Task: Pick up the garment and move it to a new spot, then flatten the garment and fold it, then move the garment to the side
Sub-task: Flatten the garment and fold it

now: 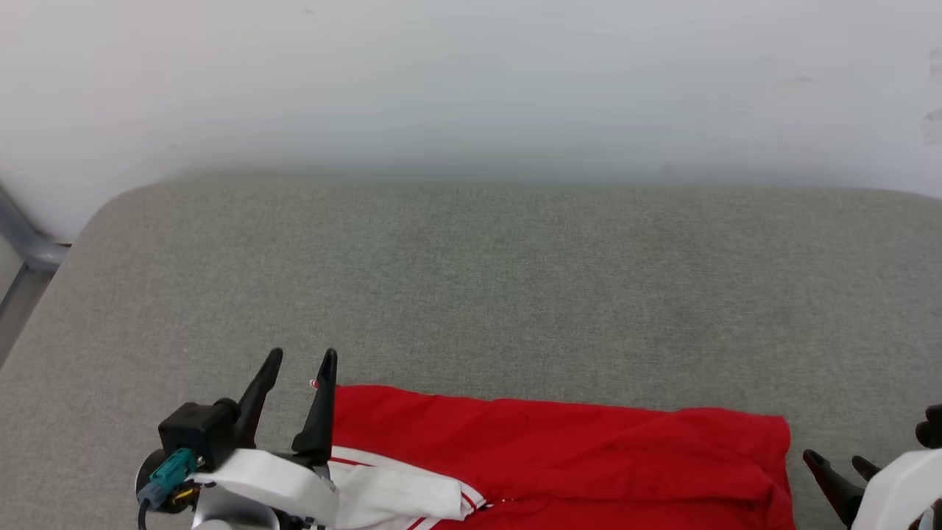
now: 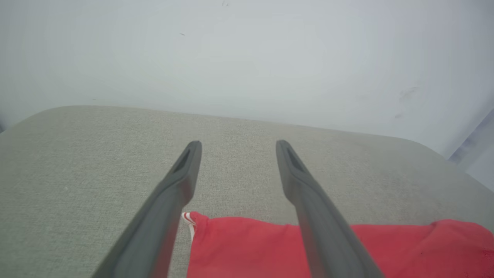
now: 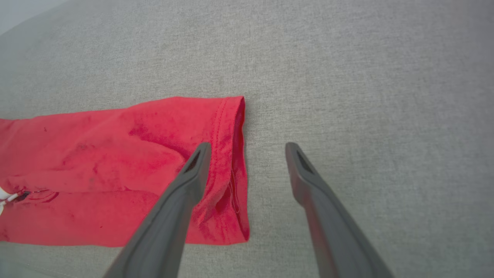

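Left arm: the pale forearm enters the head view at the lower left, with a black block and a teal connector point(image 1: 168, 471) on the wrist. The fingers point away from the robot toward the far wall point(image 1: 471, 81).

Left claw point(image 1: 302, 357) point(image 2: 235, 144): the jaws stand well apart and grip nothing. In the head view its inner finger overlaps the far left corner of the garment point(image 1: 559, 456). In the left wrist view that striped corner lies between the two fingers, and one finger crosses in front of the red cloth point(image 2: 251, 247). Whether that finger touches the cloth cannot be told.

The garment: it lies as a flat, folded red band along the near edge of the grey fabric surface point(image 1: 471, 280), running from the left claw almost to the right claw. A white sleeve point(image 1: 397, 493) with red-and-white striped trim is folded over its near left part. The cloth shows shallow creases. No lettering is visible.

Right arm: a white housing shows at the lower right corner of the head view.

Right claw point(image 1: 834, 458) point(image 3: 247, 146): the jaws are spread wide and hold nothing. In the right wrist view one finger overlaps the stitched hem end of the garment point(image 3: 115, 170), and the other stands over the bare grey surface beside it. In the head view the fingertips sit just beside the garment's right edge. Contact cannot be told.
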Controlling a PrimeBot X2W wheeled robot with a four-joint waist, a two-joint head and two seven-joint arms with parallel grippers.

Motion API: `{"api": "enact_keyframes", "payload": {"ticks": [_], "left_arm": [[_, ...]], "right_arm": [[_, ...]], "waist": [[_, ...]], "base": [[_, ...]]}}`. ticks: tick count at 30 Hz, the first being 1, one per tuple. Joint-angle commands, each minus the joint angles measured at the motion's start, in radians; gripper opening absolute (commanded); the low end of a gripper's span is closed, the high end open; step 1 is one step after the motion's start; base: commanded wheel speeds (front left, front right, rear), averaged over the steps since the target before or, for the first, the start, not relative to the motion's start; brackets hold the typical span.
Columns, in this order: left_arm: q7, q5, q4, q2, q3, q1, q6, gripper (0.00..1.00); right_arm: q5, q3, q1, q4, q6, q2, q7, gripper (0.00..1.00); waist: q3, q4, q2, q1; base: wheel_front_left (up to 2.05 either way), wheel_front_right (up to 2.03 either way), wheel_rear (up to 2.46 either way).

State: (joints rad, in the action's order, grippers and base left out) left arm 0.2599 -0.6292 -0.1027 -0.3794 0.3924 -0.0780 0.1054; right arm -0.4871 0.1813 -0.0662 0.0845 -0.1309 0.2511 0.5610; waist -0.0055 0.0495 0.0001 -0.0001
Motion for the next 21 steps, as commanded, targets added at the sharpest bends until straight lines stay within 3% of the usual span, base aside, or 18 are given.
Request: {"api": "enact_keyframes", "payload": {"ticks": [1,18,19,20,21], "left_arm": [[0.006,0.027,0.018,0.015,-0.017,-0.015,0.005,1.0],[0.006,0.194,0.028,0.115,-0.1,-0.037,-0.071,1.0],[0.006,0.199,0.022,0.118,-0.101,-0.037,-0.074,1.0],[0.006,0.203,0.02,0.121,-0.105,-0.041,-0.079,1.0],[0.006,0.208,0.016,0.123,-0.107,-0.043,-0.082,1.0]], "right_arm": [[0.007,-0.006,0.025,-0.004,0.001,0.007,0.029,1.0],[-0.052,-0.113,0.08,0.256,0.0,-0.031,0.248,1.0],[-0.058,-0.117,0.084,0.262,0.0,-0.031,0.253,0.44],[-0.061,-0.12,0.089,0.265,0.0,-0.031,0.252,0.0],[-0.065,-0.122,0.095,0.267,0.0,-0.031,0.253,0.0]], "waist": [[0.012,0.012,-0.0001,0.0001],[0.119,0.084,-0.0001,0.0001],[0.12,0.084,-0.0001,0.0001],[0.121,0.083,-0.0001,0.0001],[0.12,0.082,-0.0001,0.0001]], "base": [[0.0,0.0,0.0],[0.0,0.0,0.0],[0.0,0.0,0.0],[0.0,0.0,0.0],[0.0,0.0,0.0]]}}
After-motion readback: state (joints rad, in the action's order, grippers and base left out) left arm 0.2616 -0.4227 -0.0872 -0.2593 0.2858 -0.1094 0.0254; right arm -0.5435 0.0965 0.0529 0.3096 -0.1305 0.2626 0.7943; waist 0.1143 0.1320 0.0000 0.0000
